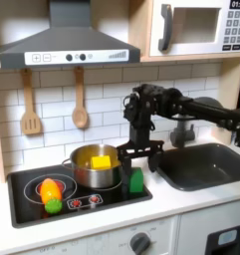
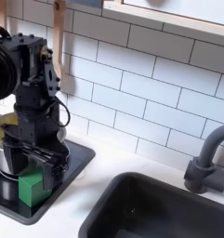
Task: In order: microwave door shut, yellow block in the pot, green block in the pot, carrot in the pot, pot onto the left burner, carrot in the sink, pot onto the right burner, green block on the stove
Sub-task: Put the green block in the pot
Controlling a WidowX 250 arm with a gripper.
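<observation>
Standing upright on the stove (image 1: 22, 204) beside the pot (image 1: 97, 171), the green block (image 1: 136, 181), judged light and rigid, is best pinched across flat sides by the spread gripper (image 1: 139, 151) above.

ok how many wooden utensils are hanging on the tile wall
2. In the first exterior view, a slotted wooden spatula hangs at the left under the range hood, and a wooden spoon hangs just to its right. None look hidden.
</observation>
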